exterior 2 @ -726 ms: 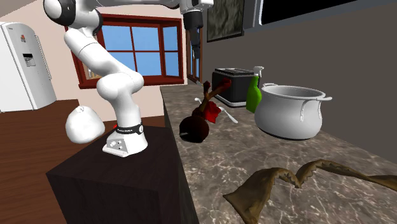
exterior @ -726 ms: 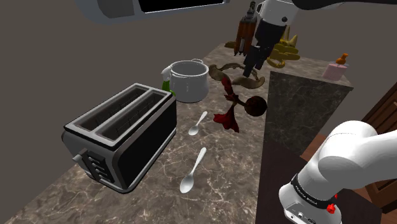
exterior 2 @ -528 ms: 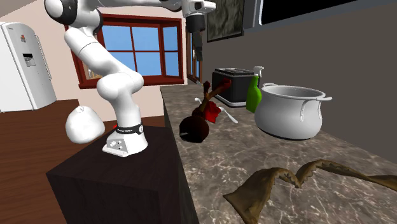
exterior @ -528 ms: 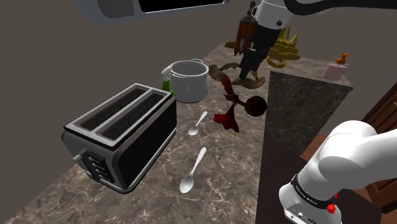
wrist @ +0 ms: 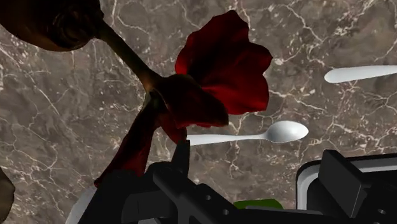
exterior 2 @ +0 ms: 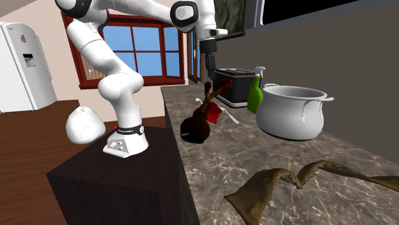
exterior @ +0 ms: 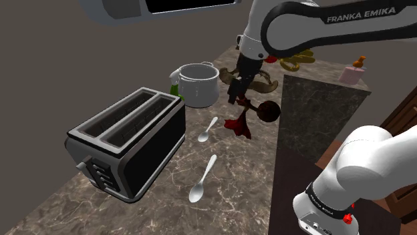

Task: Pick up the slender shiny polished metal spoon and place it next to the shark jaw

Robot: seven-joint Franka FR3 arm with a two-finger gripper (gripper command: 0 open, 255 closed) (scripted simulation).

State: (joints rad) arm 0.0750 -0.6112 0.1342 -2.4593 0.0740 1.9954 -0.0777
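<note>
The hand (exterior: 235, 92) is poised low over the table (exterior: 240, 175), empty, its fingers (wrist: 342, 173) parted with nothing between them. Close beneath it a red flower (wrist: 216, 70) on a brown stem is seen; whether it is touched cannot be told.

Just past the flower, on the toaster (exterior: 127, 140) side of the hand, a spoon (wrist: 254, 136) is laid flat on the table, untouched. Its handle end is turned toward the flower, and its long axis is set along the line from one finger to the other. A quarter turn of the wrist is therefore judged necessary before the handle can be pinched across its width.

Farther the same way a second spoon (wrist: 359, 74) is laid, roughly parallel. The two are much alike, so which is meant cannot be settled. The nearer is taken as likelier.

On the opposite side of the hand, away from both spoons, the jaw (exterior 2: 288, 180) is found, a brown arch flat on the table.

"FRANKA EMIKA" is read on the arm (exterior: 334, 23). The small print on the base (exterior: 324, 207) cannot be read.
</note>
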